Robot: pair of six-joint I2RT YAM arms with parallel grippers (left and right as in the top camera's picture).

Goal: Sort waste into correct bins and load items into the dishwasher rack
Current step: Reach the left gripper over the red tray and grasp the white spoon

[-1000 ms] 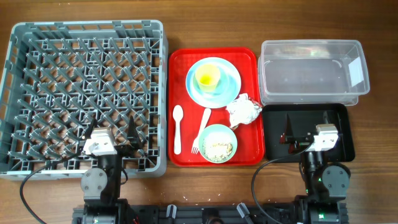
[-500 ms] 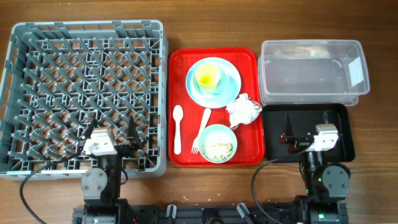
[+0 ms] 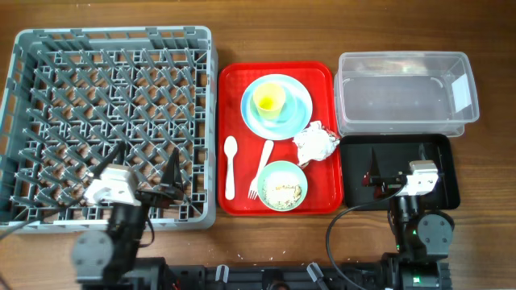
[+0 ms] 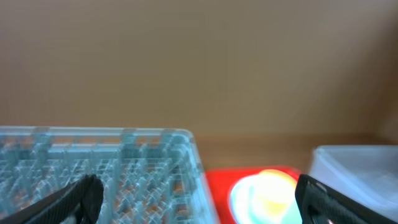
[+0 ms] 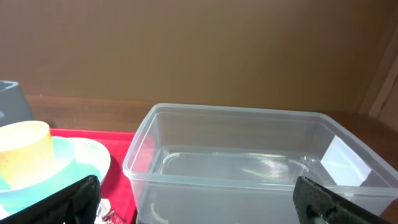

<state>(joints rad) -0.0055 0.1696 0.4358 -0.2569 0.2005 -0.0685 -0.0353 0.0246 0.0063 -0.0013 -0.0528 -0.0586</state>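
Observation:
The grey dishwasher rack fills the left. The red tray holds a light blue plate with a yellow cup, a paper wad, a white spoon, a white fork and a pale green bowl of rice crumbs. The clear tub and black tray sit at the right. My left gripper is open over the rack's front edge. My right gripper is open over the black tray.
The left wrist view is blurred; it shows the rack, the red tray and the cup on the plate. The right wrist view shows the clear tub, the cup and the wad's edge.
My left arm has risen. The right arm and all objects have not moved.

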